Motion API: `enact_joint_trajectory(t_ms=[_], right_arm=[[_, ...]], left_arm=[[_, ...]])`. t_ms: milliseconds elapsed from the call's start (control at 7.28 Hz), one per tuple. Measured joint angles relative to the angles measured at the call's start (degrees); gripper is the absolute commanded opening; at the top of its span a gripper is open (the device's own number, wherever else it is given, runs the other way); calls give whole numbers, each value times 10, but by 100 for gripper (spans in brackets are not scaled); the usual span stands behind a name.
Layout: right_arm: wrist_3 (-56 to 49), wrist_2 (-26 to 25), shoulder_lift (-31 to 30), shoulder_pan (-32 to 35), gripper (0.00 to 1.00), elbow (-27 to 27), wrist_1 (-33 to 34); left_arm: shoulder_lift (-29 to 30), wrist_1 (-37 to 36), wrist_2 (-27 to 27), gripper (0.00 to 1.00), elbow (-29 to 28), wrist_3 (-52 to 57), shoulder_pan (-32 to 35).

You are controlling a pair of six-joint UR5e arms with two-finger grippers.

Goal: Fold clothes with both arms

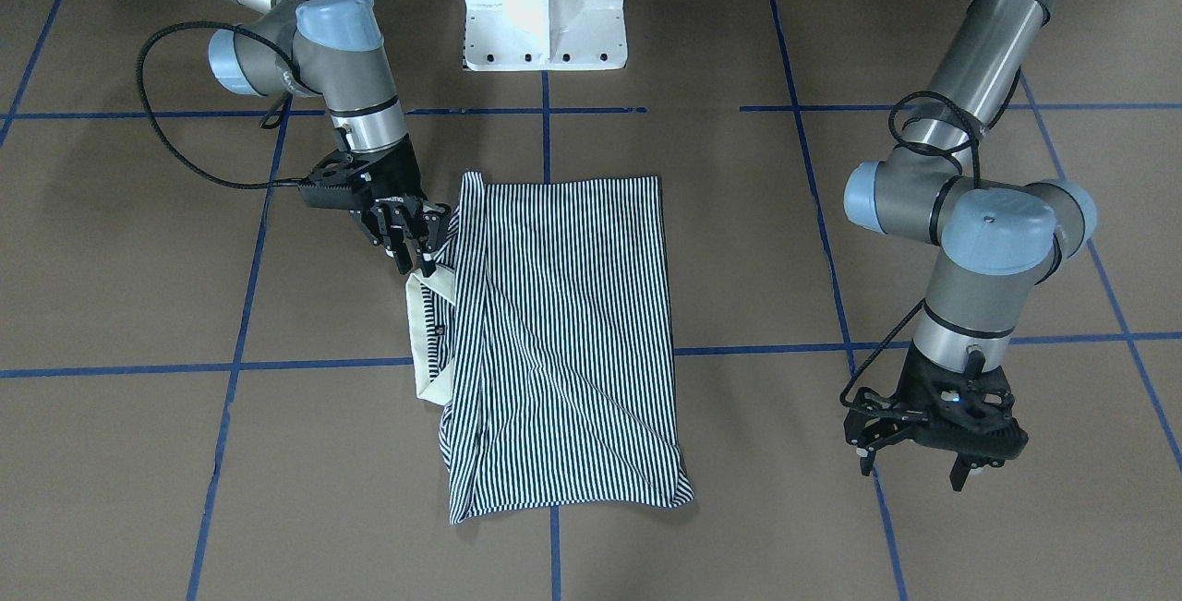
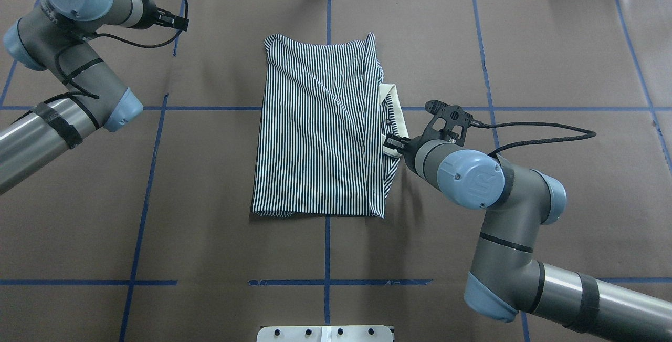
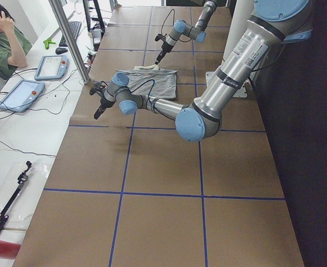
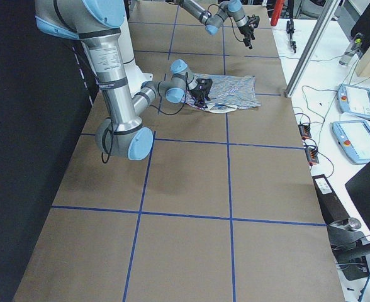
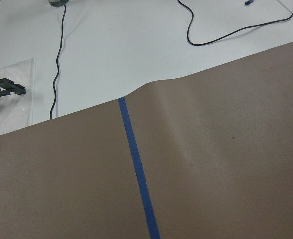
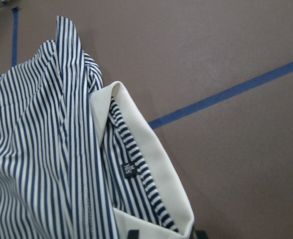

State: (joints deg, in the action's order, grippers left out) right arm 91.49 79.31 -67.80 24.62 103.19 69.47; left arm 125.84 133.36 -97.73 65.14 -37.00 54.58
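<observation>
Well off to the left of the shirt, the left gripper hangs spread and empty. The shirt lies partly folded on the bench. It looks soft, light and limp, likely to sag and slide. At its right edge the right gripper straddles the collar; I cannot tell whether it pinches. The doubled collar looks like the firmest hold.

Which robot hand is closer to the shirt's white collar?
The right. The right gripper is at one end of the collar; the left gripper hangs far off, across the shirt.
</observation>
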Motion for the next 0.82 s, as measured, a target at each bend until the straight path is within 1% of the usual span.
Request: enact_joint_trajectory(t_ms=[137,412,550,687,824], right_arm=[[-16,2,16,-10,100,36,81],[-65,1,60,-47,100,56,200],[-106,1,77,-67,100,56,239],[-159,2,85,-84,99,52,259],[-207,2,88,-95,64,41,266]], left_arm=[[0,0,0,100,2,0,0],[0,1,-1,100,4,-2,0],[0,1,-1,100,6,-6,0],[0,1,-1,100,8,-8,-1],[0,0,-1,100,11,-10,-1]])
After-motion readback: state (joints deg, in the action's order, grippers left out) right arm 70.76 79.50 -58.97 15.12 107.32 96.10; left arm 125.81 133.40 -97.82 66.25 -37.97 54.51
